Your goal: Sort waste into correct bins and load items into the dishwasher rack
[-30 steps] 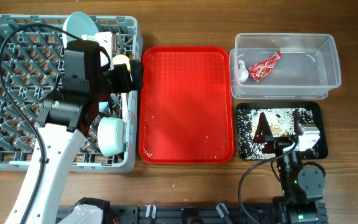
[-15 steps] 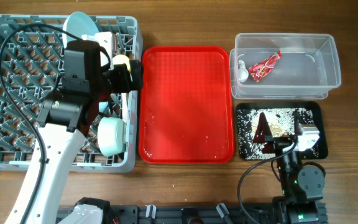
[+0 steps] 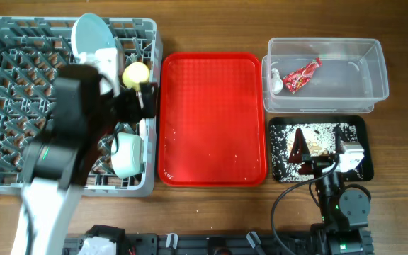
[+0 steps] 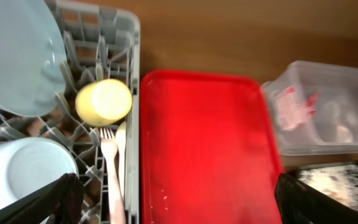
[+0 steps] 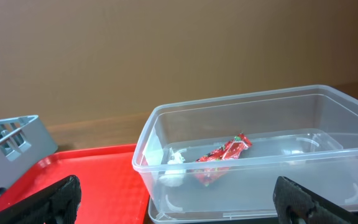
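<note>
Now left gripper lifted off dishwasher rack, fingers apart.
Yellow cup and fork racked, loading seemingly complete; right gripper apart too.

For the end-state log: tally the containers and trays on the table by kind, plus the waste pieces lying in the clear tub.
Dishwasher rack: 1
Red serving tray: 1
Clear plastic tub: 1
Black tray: 1
Red wrapper: 1
White tissue: 1
Total: 6

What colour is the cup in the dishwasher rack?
Yellow; the cup shows best in the left wrist view.
</note>
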`<state>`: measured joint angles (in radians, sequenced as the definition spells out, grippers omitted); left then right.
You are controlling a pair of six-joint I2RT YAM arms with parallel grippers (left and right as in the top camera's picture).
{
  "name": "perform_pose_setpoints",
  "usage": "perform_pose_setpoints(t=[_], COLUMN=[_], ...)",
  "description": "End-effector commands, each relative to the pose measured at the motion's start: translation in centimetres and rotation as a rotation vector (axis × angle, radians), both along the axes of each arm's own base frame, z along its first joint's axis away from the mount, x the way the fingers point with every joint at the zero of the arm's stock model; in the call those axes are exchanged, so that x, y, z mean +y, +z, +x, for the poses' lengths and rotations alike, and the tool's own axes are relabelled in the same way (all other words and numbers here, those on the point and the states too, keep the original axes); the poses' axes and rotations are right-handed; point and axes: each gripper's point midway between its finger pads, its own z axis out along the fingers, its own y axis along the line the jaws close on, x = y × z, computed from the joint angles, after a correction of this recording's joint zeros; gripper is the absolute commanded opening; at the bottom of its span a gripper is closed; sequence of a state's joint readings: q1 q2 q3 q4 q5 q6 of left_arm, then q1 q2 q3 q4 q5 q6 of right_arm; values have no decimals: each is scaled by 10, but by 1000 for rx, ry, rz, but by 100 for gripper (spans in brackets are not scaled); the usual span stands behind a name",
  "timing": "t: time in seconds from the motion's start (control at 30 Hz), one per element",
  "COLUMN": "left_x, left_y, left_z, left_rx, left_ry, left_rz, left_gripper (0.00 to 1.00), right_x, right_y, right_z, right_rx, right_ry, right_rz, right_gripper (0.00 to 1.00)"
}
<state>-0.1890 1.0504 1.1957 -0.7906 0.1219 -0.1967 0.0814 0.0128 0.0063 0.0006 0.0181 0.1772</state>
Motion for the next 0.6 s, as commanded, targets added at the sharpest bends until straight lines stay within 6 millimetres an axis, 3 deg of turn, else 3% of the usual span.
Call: perform_pose_setpoints(t=[0.0, 0.13, 0.2, 0.27, 0.37, 0.47, 0.57], left_x=[14, 32, 44, 53, 52, 43, 40], left_y=[55, 64, 53, 40, 36, 41, 31], left_z=[-54, -115, -142, -154, -149, -123, -106], left_rx=[-225, -400, -489, -556, -716, -872, -994], left_ry=[11, 46, 90, 139, 137, 73, 52], left_rz=[-19, -48, -53, -52, -72, -94, -100], left_gripper=[100, 100, 100, 100, 100, 100, 100], right_x=[3, 3, 3, 3, 3, 3, 3], right_y=[3, 3, 3, 3, 3, 3, 3], right_z=[-1, -1, -1, -1, -1, -1, -1], right_rx=[-14, -14, -14, -14, -14, -14, -14], right_ry=[18, 18, 18, 18, 18, 18, 18], right_rz=[-12, -13, -13, -12, -13, -13, -13], right_gripper=[100, 100, 100, 100, 100, 100, 100])
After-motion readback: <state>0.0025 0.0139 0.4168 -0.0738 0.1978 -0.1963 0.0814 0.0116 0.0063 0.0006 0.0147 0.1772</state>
